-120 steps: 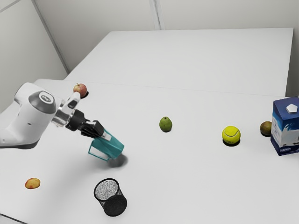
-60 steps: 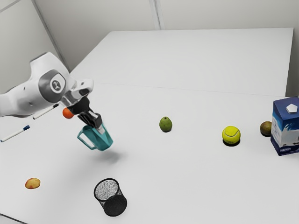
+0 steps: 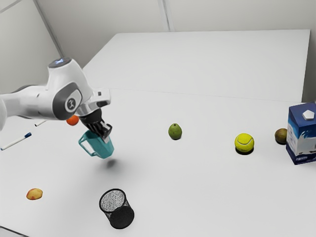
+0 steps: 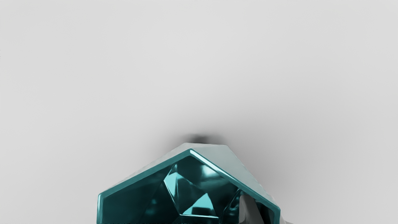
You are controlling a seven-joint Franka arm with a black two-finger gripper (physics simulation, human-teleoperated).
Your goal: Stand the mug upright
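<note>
Above the white table (image 3: 207,192), over toward the exterior view's left, the teal mug (image 3: 101,146) hung in the air with its shadow on the tabletop below it. It was tilted rather than upright: its base slanted down toward the exterior view's right, and its handle stuck out toward the exterior view's left. The black gripper (image 3: 105,132) had it by the wall near the rim, clamped on it with one finger inside the mug and the other outside. The wrist view looked into the open mouth, where the angular rim, the shiny faceted inside and the inner finger (image 4: 248,210) could be seen.

Nearer the camera in the exterior view sat a black mesh pen cup (image 3: 121,217), and well apart from it, toward the exterior view's left, a yellow-and-red fruit (image 3: 34,194). A marker with a blue cap (image 3: 16,141) lay below the arm, with another marker (image 3: 40,123) partly hidden behind the arm and an orange ball-like thing (image 3: 72,120) just beneath it. A green fruit (image 3: 175,131) rested near the middle of the table. Farther toward the exterior view's right were a tennis ball (image 3: 244,142), a brown round fruit (image 3: 281,136) and, just beside that, a blue and white carton (image 3: 302,136) standing upright.
</note>
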